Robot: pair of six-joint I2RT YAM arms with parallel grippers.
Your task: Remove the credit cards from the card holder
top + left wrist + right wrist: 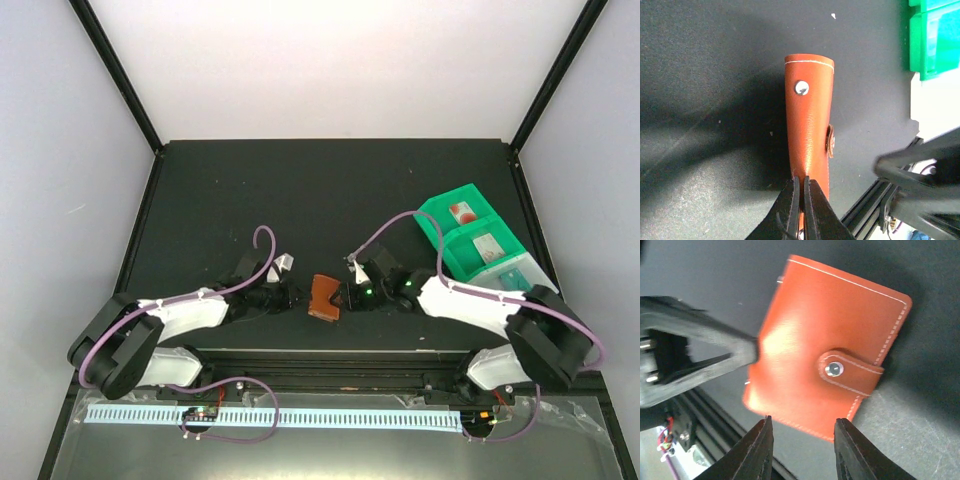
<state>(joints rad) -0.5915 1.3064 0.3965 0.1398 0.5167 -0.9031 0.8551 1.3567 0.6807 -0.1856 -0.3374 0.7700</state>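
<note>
Left gripper (801,181) tight on the card holder (809,125), right gripper (803,421) agape (black tabletop (300,190), white walls (320,60)).

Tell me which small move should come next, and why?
Probably the right gripper should advance slightly and close on the snap tab: the card holder is snapped shut, the left gripper pinches its edge, and the right jaws stand open just short of it.

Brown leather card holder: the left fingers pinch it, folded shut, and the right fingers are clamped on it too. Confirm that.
Wrong in one respect: the right wrist view shows the right fingers spread open at the brown leather card holder's lower edge, not clamped on it. The left fingers do pinch it, folded shut.
</note>
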